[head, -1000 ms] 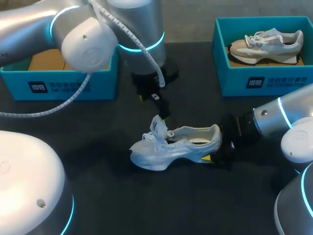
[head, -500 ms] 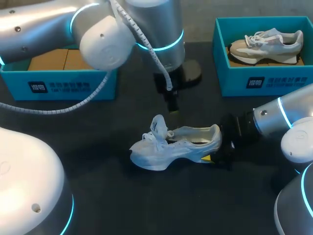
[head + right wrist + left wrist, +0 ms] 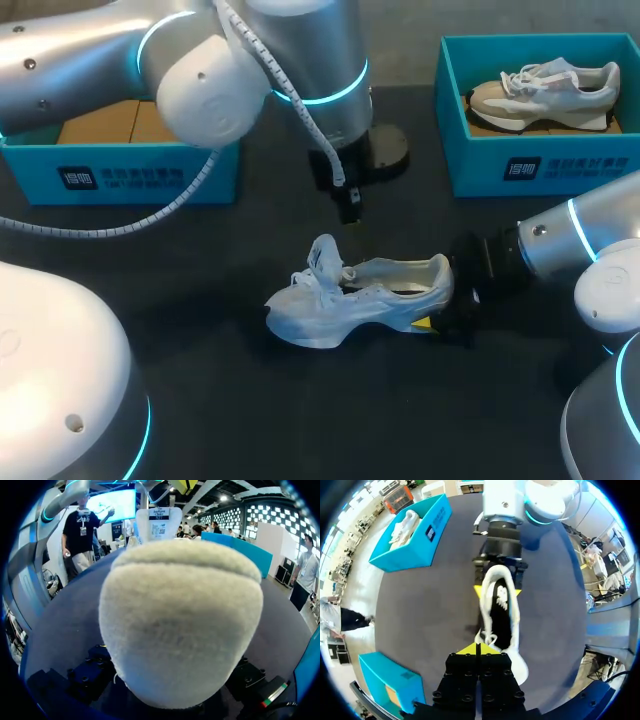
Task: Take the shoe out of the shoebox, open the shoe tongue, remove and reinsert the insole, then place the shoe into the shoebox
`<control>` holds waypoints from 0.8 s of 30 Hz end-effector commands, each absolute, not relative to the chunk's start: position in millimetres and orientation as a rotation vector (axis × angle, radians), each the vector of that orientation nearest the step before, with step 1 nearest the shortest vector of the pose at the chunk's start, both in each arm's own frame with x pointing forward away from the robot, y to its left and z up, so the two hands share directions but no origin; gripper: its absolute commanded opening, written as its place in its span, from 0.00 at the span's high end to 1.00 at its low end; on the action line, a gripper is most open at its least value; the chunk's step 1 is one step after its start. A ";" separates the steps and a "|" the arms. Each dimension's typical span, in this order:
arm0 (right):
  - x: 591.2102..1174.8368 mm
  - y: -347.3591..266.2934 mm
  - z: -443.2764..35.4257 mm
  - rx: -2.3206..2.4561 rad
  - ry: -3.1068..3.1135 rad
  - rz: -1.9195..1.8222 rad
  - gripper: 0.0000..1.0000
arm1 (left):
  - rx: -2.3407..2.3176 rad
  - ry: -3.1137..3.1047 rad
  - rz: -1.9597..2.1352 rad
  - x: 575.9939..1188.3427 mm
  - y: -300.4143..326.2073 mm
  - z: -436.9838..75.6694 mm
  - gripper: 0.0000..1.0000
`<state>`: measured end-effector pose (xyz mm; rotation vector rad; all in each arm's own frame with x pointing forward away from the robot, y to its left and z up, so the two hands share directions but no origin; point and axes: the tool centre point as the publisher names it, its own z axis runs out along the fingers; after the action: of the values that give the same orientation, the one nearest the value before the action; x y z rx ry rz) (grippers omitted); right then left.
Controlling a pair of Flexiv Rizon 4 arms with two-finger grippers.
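Note:
A white shoe (image 3: 355, 295) stands upright on the dark table, toe to the left, tongue and laces raised. My right gripper (image 3: 440, 305) is shut on its heel, a yellow tip on either side of the heel in the left wrist view. In the right wrist view the fuzzy heel (image 3: 180, 630) stands between the black fingers (image 3: 85, 675). My left gripper (image 3: 347, 210) hangs shut and empty above and behind the shoe. Seen from the left wrist, its joined yellow tips (image 3: 477, 649) sit over the shoe's tongue end (image 3: 492, 639). The insole looks dark inside the shoe (image 3: 500, 610).
A teal shoebox (image 3: 480, 165) at the back right holds a beige and white shoe (image 3: 545, 90). Another teal box (image 3: 120, 170) with brown cardboard inside stands at the back left. My left arm's bulky links reach over the table's left half.
My left gripper has closed and moved up and to the right, away from the shoe's tongue. The shoe and the right gripper have stayed put.

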<state>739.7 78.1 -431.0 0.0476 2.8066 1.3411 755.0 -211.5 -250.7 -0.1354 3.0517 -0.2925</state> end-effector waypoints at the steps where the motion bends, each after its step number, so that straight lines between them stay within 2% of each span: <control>1: 740.3 80.6 -438.5 0.049 2.809 1.335 1.00 | -0.109 3.079 -0.366 750.2 -216.6 -266.2 1.00; 16: 740.3 80.6 -438.5 0.049 2.809 1.335 1.00 | 0.074 3.179 -0.419 727.2 -281.8 -328.8 1.00; 24: 740.3 80.6 -438.5 0.049 2.809 1.335 1.00 | 0.123 3.196 -0.436 727.1 -292.4 -358.0 1.00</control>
<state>739.7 78.2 -431.0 0.0478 2.8066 1.3410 724.2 -283.2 -338.5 0.1047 3.1840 -0.4233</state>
